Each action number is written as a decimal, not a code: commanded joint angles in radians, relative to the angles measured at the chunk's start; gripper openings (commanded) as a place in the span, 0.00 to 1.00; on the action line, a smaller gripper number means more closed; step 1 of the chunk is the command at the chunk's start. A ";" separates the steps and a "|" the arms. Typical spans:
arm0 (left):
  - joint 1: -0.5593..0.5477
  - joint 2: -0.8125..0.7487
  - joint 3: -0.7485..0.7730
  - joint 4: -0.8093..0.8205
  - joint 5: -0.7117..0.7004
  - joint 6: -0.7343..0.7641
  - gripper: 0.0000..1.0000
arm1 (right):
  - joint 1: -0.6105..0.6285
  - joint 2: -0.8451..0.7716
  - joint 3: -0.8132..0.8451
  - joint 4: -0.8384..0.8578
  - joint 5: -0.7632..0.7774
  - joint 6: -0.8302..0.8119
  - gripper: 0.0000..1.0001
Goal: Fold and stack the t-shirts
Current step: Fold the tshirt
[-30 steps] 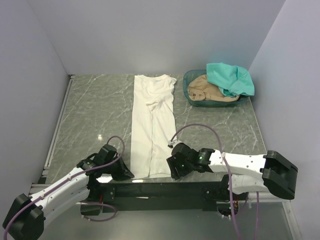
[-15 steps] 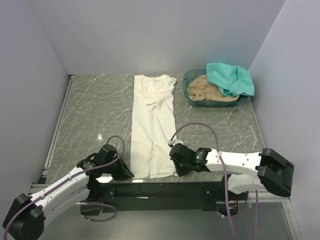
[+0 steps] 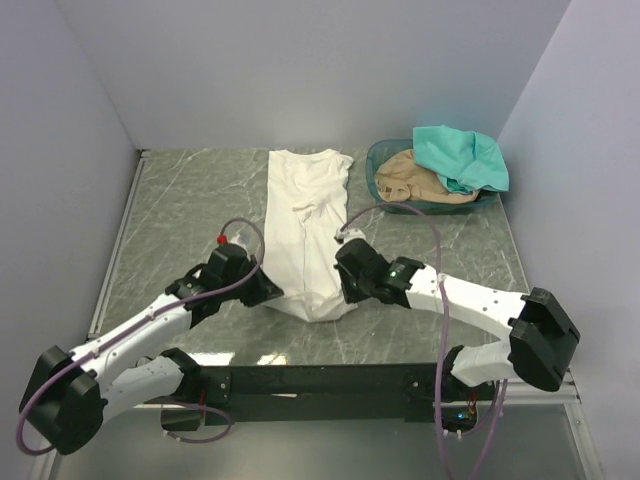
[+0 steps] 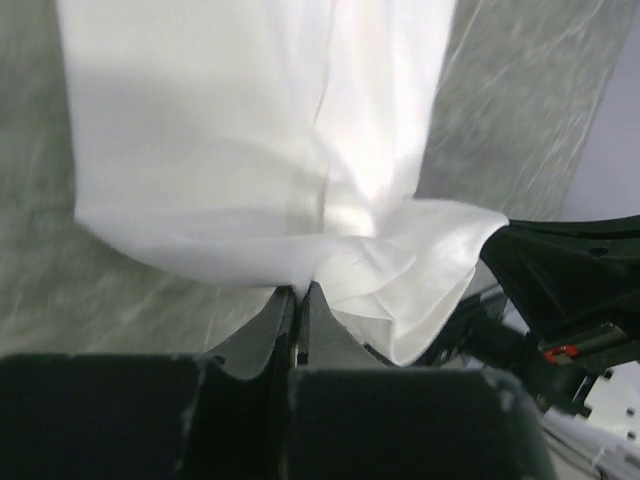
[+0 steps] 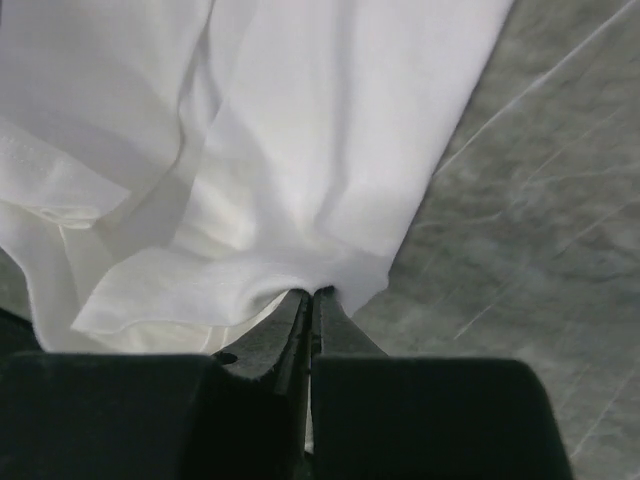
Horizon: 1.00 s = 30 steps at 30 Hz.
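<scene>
White t-shirt (image 3: 308, 215) lies as narrow strip; left gripper (image 3: 270, 293) and right gripper (image 3: 347, 287) each pinch one hem corner, jaws pressed on cloth. Likely hem-to-collar fold; next move: carry both corners evenly toward collar.

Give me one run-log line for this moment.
left gripper: shut on white t-shirt hem | right gripper: shut on hem | teal t-shirt, tan t-shirt: in green basket

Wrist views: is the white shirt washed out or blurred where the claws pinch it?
Left wrist: the white shirt is overexposed and soft, folds barely readable; the left claw is dark and blurred. Right wrist: better exposed, creases show above the right claw.
</scene>
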<state>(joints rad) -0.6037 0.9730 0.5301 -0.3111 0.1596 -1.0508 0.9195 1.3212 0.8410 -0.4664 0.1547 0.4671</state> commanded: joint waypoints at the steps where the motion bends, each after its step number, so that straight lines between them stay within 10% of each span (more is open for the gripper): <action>1: 0.005 0.059 0.109 0.127 -0.126 0.051 0.01 | -0.062 0.033 0.104 0.048 0.041 -0.091 0.00; 30: 0.243 0.645 0.576 0.270 -0.115 0.252 0.01 | -0.314 0.486 0.645 0.064 0.095 -0.145 0.00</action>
<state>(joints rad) -0.3702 1.5814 1.0435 -0.0860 0.0086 -0.8364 0.6327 1.7878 1.4315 -0.4129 0.2440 0.3347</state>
